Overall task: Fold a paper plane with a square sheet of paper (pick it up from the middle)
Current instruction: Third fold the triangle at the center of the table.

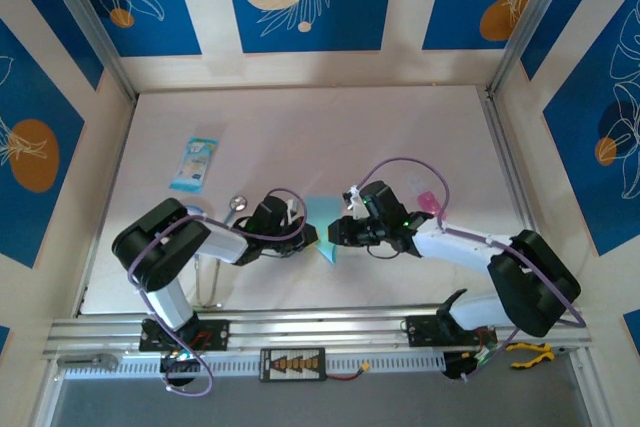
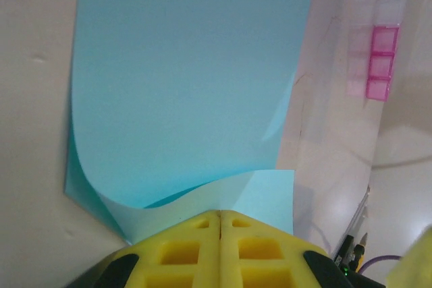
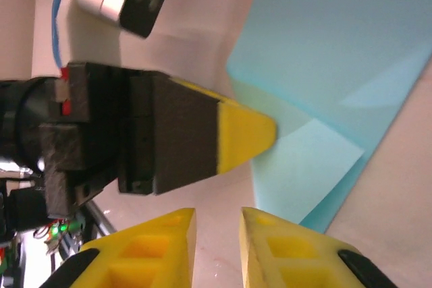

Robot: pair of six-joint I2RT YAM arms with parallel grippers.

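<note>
The square sheet of light-blue paper (image 2: 182,79) lies on the table between the two arms, showing as a small patch (image 1: 322,215) in the top view. Its near edge curls up off the table. My left gripper (image 2: 221,215) is shut on that lifted edge, and the folded-over flap (image 2: 266,193) stands just past its yellow fingers. In the right wrist view the left gripper's yellow tip (image 3: 246,133) sits at the edge of the paper (image 3: 351,52). My right gripper (image 3: 217,217) is open just beside the sheet, over bare table, holding nothing.
A blue-and-white printed packet (image 1: 195,162) lies at the back left. A small pink item (image 1: 428,201) rests just behind the right forearm, also seen as pink squares (image 2: 381,62). A round metal piece (image 1: 238,202) sits by the left arm. Walls close in the table.
</note>
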